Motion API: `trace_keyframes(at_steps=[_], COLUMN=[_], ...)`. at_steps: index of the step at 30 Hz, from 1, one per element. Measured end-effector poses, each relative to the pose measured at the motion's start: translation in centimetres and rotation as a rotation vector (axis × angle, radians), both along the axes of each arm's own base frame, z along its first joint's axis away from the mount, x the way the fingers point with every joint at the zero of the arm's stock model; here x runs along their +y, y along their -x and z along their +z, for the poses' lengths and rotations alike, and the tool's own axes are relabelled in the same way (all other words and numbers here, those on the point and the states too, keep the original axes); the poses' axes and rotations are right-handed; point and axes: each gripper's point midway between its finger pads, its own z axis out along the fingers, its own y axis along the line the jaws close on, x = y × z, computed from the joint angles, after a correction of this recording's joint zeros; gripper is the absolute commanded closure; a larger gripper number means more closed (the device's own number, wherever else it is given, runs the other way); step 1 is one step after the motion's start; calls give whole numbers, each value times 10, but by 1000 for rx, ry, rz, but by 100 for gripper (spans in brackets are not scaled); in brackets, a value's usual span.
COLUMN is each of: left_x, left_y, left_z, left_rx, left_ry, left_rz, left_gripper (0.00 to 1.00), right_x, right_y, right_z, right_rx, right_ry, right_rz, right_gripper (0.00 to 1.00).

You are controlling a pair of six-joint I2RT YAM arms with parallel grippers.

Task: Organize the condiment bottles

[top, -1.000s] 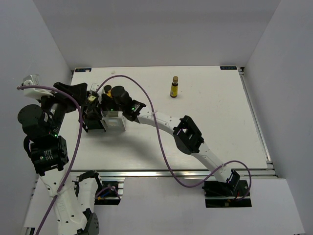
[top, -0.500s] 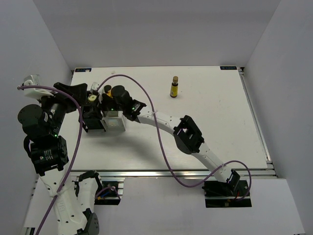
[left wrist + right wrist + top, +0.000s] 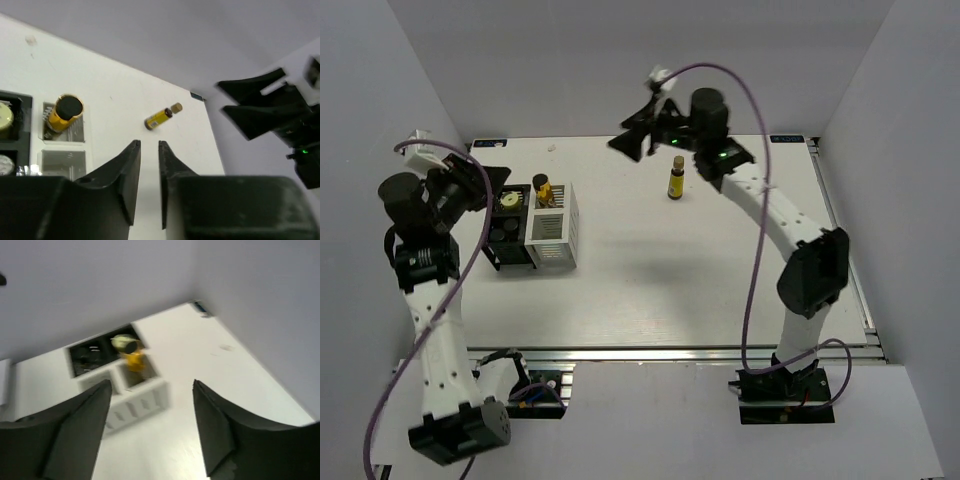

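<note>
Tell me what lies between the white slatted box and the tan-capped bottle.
Nothing: in the top view only bare table separates white slatted box and tan-capped bottle.

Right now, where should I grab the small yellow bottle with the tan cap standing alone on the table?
Grip the small yellow tan-capped bottle around its slim round body, just under the cap, coming down from above. It looks upright and stands clear of everything else, so the open right fingers could straddle it.

The left arm (image 3: 430,320) and right arm (image 3: 775,210) reach up high, the left gripper (image 3: 149,150) with fingers (image 3: 125,170) pinched together, the right gripper (image 3: 151,385) spread wide.
</note>
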Motion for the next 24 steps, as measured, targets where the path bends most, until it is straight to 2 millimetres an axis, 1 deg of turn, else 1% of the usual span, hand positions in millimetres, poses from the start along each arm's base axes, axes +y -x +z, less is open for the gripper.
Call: trace_keyframes(at_steps=[1,2,3,4,5,6,8,10,12,13,15,19,24], left_x=[-1,-3,-6,-12,-21,-35,-67,-97,-121,-128,-136,-135,-129], left_y=[-8,-18,-28,-37,-44,-49,-55,-55,-52,-50,-48,-51,-50], left_z=[-7,-18,-29,-42,-53,-63,-77,-84,-89,-90,-91,-90,-85], left_rx=[26,65,105,146,181,215,261,281,291,291,286,273,259], left_ry=[8,25,36,42,39,32,9,-17,-46,-58,-79,-106,-116], left_rz=[-21,-42,-59,-84,-112,-143,-220,-289,-338,-349,-352,-321,-276], left_gripper=[57,50,43,33,30,29,27,26,25,25,25,25,25], right_x=[-25,-48,-70,-92,-109,-124,-148,-168,-183,-189,-197,-206,-206], right_y=[-12,-25,-35,-45,-52,-59,-69,-77,-79,-80,-80,-90,-107], right_z=[8,15,17,15,11,4,-17,-47,-83,-98,-124,-166,-211], right_rx=[-13,-30,-34,-33,-29,-18,17,70,142,172,225,296,350], right_ry=[4,8,18,39,60,83,140,203,276,310,370,462,540], right_rz=[-58,-124,-185,-257,-315,-365,-443,-505,-551,-570,-603,-651,-658], right_gripper=[24,22,20,16,15,15,13,13,13,14,14,14,14])
